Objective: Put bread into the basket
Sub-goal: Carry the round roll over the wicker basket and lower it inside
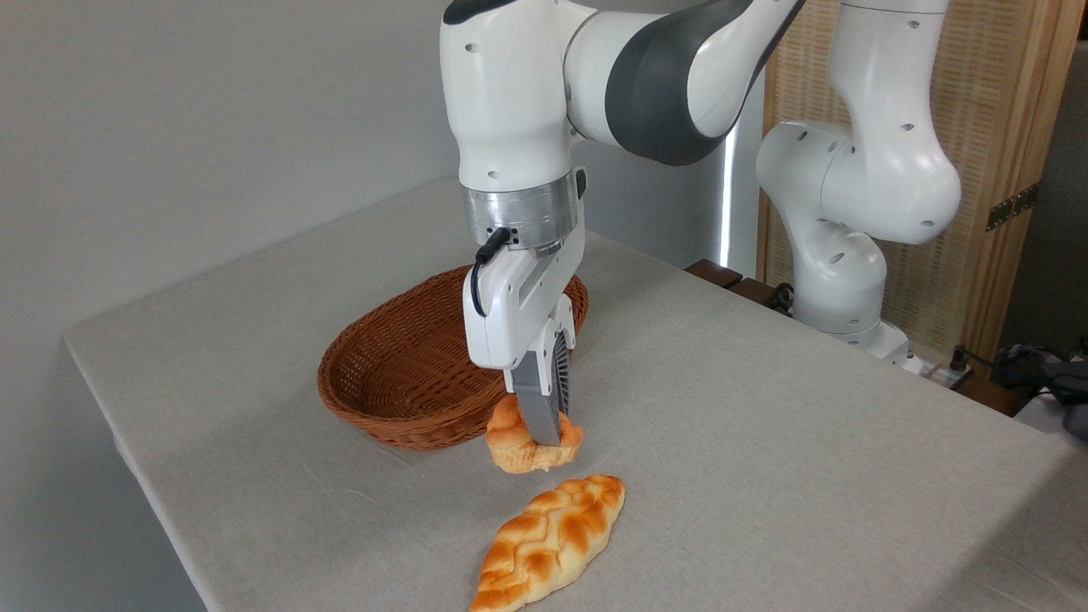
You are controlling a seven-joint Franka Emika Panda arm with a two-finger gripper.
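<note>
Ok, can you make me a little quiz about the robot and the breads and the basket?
1. True or false: the small round bun is already lying in the basket.
2. What is the gripper doing?
A. Hanging high over the table
B. Holding the bun
C. Lifting the braided loaf
3. Fill in: the braided loaf lies on the table, ____ the camera than the bun.

Key:
1. False. The bun is just outside the basket, at its near rim, and the part of the basket that shows holds nothing.
2. B. Its grey fingers hold the bun.
3. Nearer.
</note>
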